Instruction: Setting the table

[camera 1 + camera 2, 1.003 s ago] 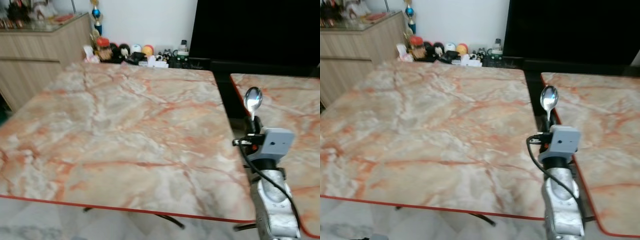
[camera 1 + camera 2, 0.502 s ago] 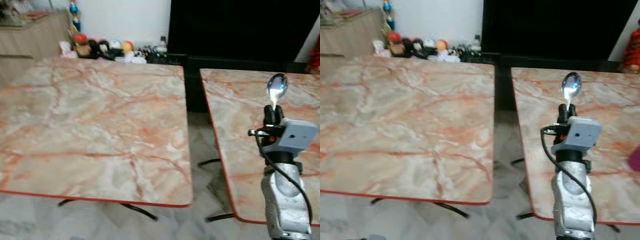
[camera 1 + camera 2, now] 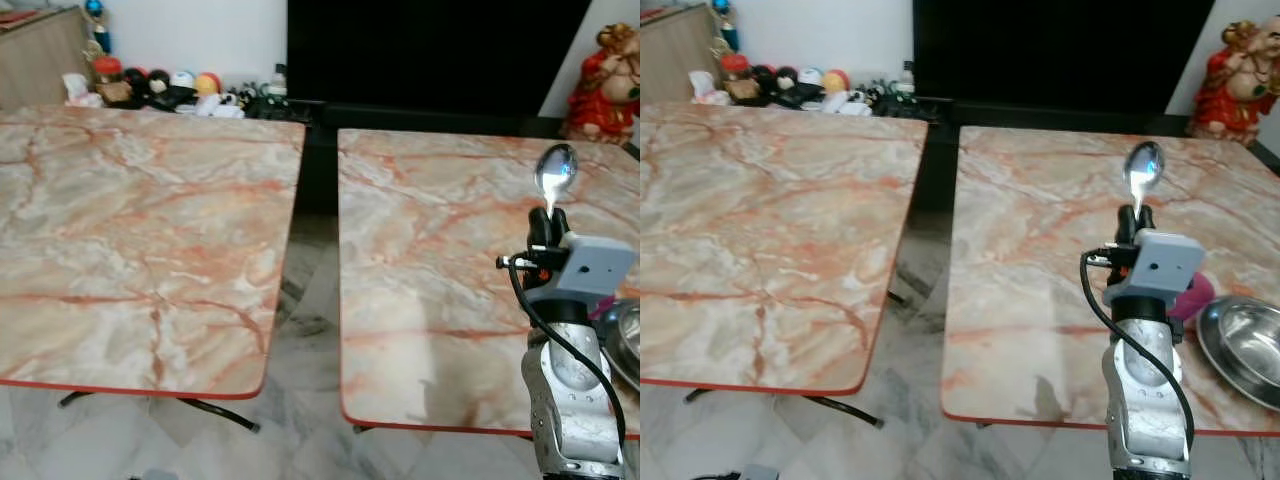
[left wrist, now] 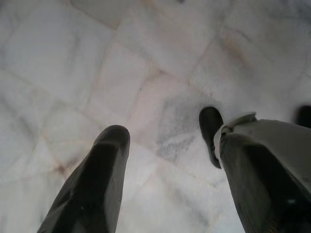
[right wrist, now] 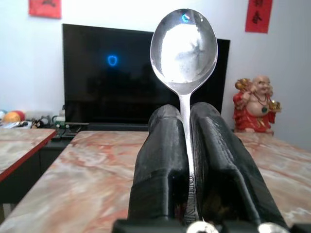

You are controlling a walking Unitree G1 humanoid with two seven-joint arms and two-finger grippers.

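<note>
Since a second ago the head views swing to the robot's right: the left table (image 3: 130,240), which took up most of the picture then, now sits to the left, and the right table (image 3: 440,280) lies ahead across a narrow gap. That is the camera turning, not the tables moving. The spoon (image 3: 1142,168) keeps its place in the right end effector (image 3: 1134,222), upright, bowl up, handle clamped between the two black fingers (image 5: 160,170), held above the right table's near half.

As a judgement, the task is well under way: the spoon is not yet laid down, and the table shows no finished place setting. A steel bowl (image 3: 1245,345) rests near the table's front edge, with a pink thing (image 3: 1196,295) just beside it, partly behind the wrist.

The bowl is cut off by the frame edge, so its contents cannot be told. What the pink thing is cannot be made out. The left end effector (image 4: 170,160) hangs idle over the tiled floor (image 4: 121,63), fingers spread and empty.
</note>
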